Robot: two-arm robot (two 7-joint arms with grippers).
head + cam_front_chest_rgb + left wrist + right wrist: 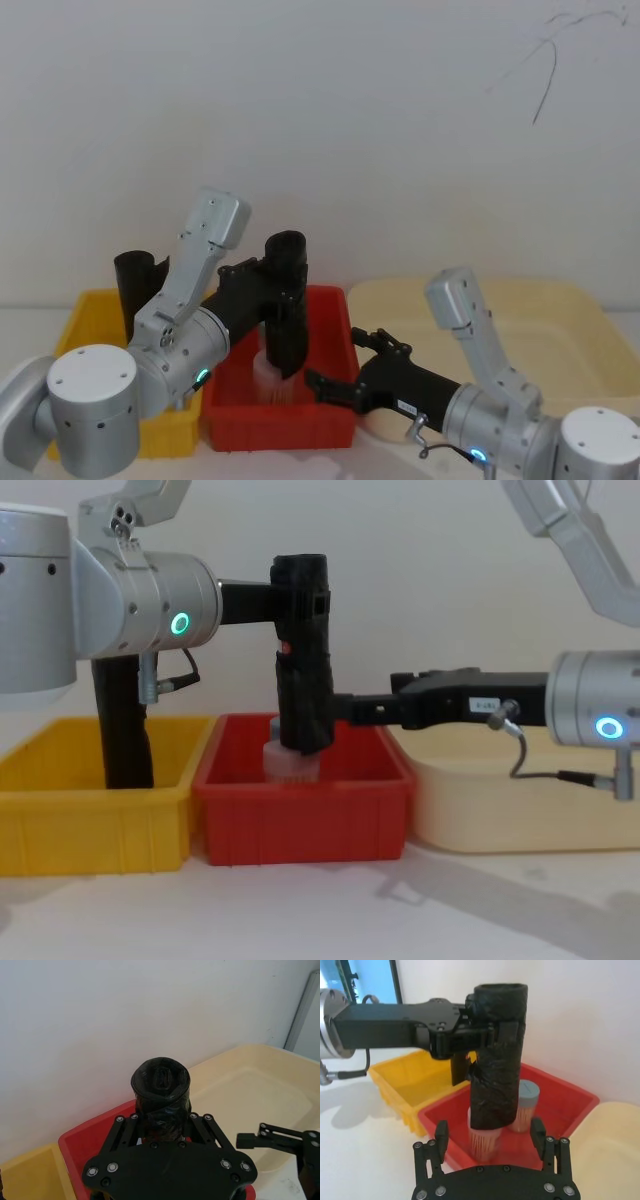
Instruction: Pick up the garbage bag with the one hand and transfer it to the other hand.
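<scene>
Presently the garbage bag is held upright above the red bin, clamped near its upper end by the left claw, which is closed tight on it. The right claw is spread wide at the level of the roll's lower part, with a finger to either side; contact cannot be confirmed. For a clean handover, the right claw should be advanced until the roll sits deep between its fingers, then closed squarely below the left claw's grip. Release by the left claw is best withheld until that hold is firm, lest the roll be dropped onto the containers in the bin.
</scene>
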